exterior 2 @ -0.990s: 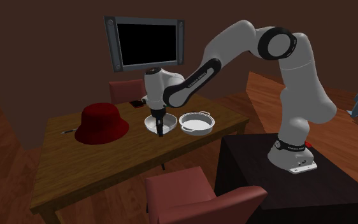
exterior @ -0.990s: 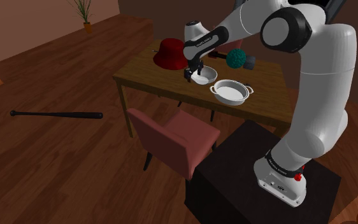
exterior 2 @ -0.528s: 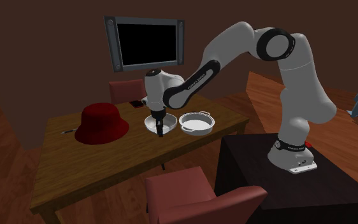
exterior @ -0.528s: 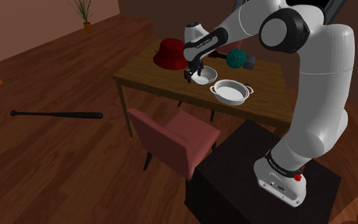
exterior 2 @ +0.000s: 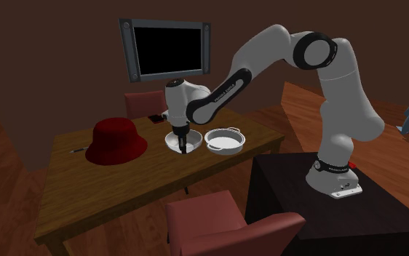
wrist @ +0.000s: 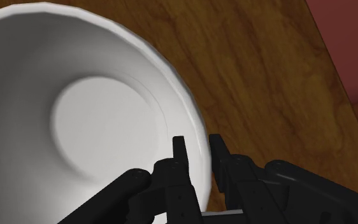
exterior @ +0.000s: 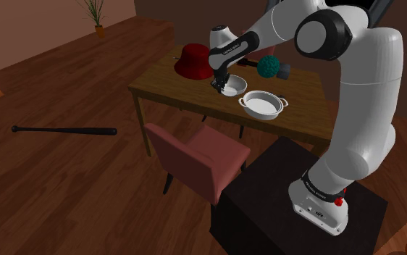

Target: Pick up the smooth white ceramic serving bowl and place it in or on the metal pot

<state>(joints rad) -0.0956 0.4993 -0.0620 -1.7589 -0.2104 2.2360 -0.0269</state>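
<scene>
White bowl (wrist: pixel 82 121) is on the middle of the wooden table (exterior: pixel 166 90), between the metal pot (exterior: pixel 261 104) and a red hat (exterior: pixel 193 61). My gripper (wrist: pixel 199 153) clasps its rim with narrow jaws, one finger inside, the other outside.

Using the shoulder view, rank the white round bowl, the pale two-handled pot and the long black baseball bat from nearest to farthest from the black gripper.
1. white round bowl: at the black gripper, its rim between the fingers.
2. pale two-handled pot: beside the bowl, on the shoulder view's right.
3. long black baseball bat: on the wooden floor, far to the shoulder view's left.
</scene>
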